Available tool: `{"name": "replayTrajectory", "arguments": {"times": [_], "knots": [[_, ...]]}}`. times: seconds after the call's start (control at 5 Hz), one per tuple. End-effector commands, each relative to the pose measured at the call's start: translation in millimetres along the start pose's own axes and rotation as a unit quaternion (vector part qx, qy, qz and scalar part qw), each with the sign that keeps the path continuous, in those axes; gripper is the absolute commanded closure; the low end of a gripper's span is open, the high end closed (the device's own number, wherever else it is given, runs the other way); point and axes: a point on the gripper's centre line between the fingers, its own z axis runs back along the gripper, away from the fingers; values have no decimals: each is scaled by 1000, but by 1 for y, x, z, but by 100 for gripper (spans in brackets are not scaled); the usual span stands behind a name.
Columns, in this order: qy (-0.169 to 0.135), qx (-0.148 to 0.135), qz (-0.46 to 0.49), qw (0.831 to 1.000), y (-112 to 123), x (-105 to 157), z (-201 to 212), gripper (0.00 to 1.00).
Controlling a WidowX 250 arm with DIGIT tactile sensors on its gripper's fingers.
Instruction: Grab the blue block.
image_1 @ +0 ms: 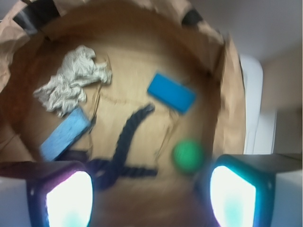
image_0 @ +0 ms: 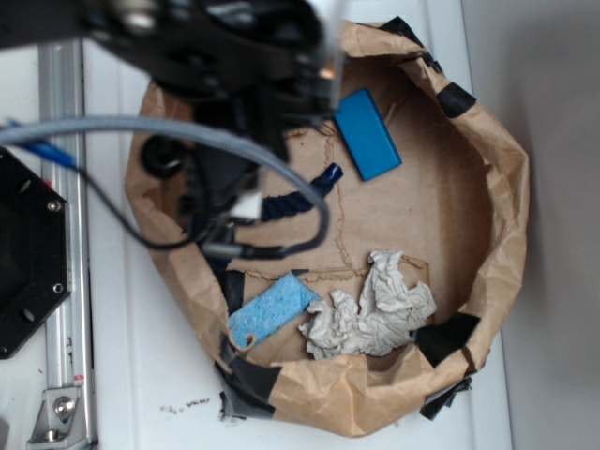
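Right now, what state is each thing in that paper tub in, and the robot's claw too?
End effector: open, empty, hovering above the tub.
Blue block: lying flat, untouched.
Sponge: lying flat near the wall.
Rope: twisted, sprawled across the floor.
Green ball: resting loose.
Grey cloth: crumpled.
Paper tub: upright, rim rolled and taped.

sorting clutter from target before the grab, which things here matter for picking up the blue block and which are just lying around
Part of the job:
- blue block
- gripper, open, above the bin

Just lying about:
- pale blue sponge
- dark navy rope
- green ball
- crumpled grey cloth
- brown paper bin
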Motion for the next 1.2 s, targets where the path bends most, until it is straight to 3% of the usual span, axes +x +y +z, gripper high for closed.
{"name": "replayTrajectory", "arguments": {"times": [0.0,0.2,0.4,1.0], "knots": [[6,21,-147,989,-18,17,-47,0],[17,27,-185,982,-15,21,-70,0],[11,10,-184,983,7,23,-84,0],[-12,25,-196,980,30,31,-83,0]]}}
